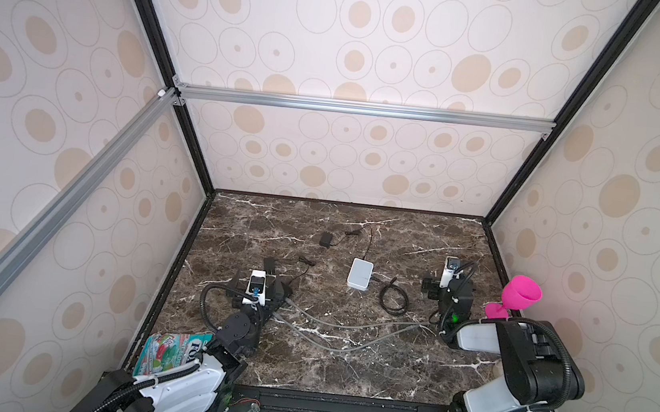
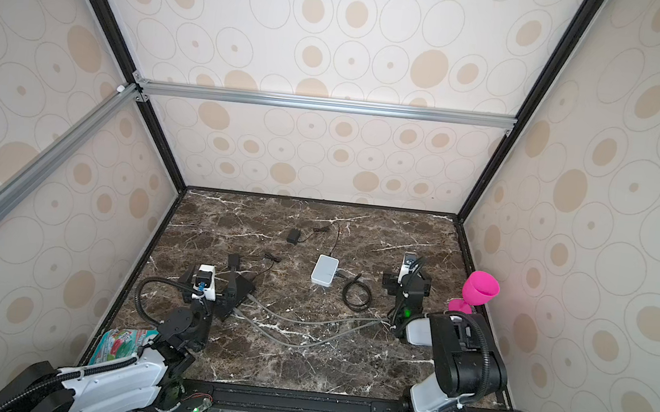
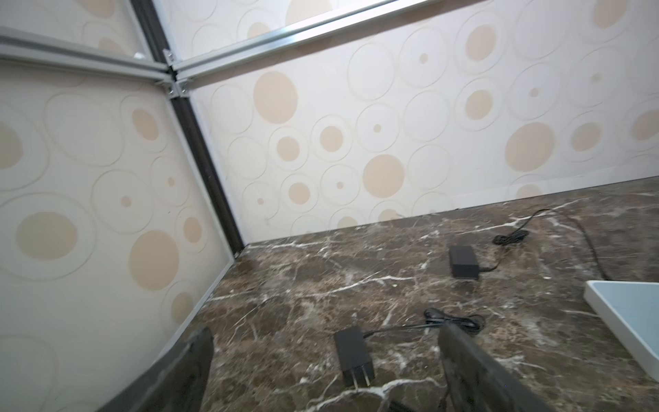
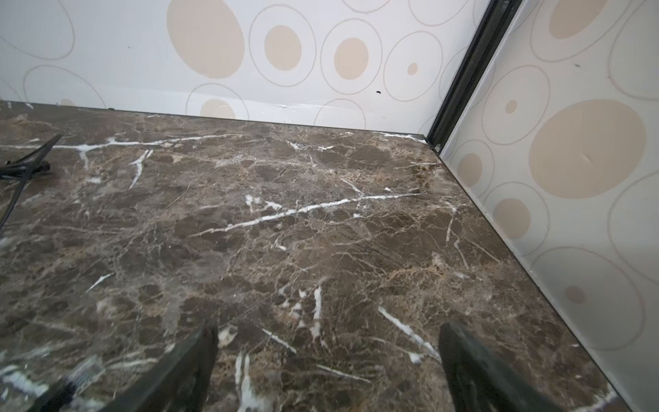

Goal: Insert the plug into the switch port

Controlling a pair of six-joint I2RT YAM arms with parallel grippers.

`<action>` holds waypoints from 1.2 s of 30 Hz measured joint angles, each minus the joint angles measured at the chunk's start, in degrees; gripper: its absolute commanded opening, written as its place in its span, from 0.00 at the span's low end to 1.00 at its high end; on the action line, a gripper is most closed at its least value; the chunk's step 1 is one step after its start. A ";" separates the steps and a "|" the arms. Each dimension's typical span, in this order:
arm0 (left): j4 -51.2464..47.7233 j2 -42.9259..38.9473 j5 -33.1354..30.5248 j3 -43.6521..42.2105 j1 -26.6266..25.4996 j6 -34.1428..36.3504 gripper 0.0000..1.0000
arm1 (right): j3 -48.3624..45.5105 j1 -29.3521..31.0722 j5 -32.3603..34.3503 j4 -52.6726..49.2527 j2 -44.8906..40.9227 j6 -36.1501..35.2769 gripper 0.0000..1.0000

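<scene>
Top views, Sam: where's the plug (image 1: 394, 280)?

Jo, I take it for the nearer black wall adapter, lying left of mid-bench. It's too small to be sure.

Is anything holding it?

No. The left pincer (image 3: 326, 330) is spread wide over it (image 3: 353, 356), and the right pincer (image 4: 330, 328) is spread over bare marble. I'd say the pick-up is not yet begun.

Next?

The left one sits nearer: pinch behind the plug, then line it up with a port. The ports don't show.

Obstacles?

The cord's own loop, and the grey cables (image 1: 349, 326) across the front. The pink goblet (image 1: 519, 294) and snack packet (image 1: 169, 351) stand well apart.
</scene>
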 measured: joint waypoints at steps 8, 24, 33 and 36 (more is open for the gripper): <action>17.22 13.84 0.02 0.02 6.71 0.55 0.98 | 0.02 -0.33 -1.14 -4.68 -0.07 1.38 1.00; 13.49 38.56 24.46 12.26 31.04 -10.08 0.98 | 0.02 -0.35 -1.97 -6.03 -0.07 1.60 1.00; 9.64 37.90 31.74 12.87 31.85 -11.72 0.98 | 0.50 -2.73 -7.69 -7.50 -0.11 1.31 1.00; 9.46 37.88 32.22 12.85 31.85 -11.82 0.98 | 0.79 -3.06 -10.58 -8.46 -0.09 1.29 1.00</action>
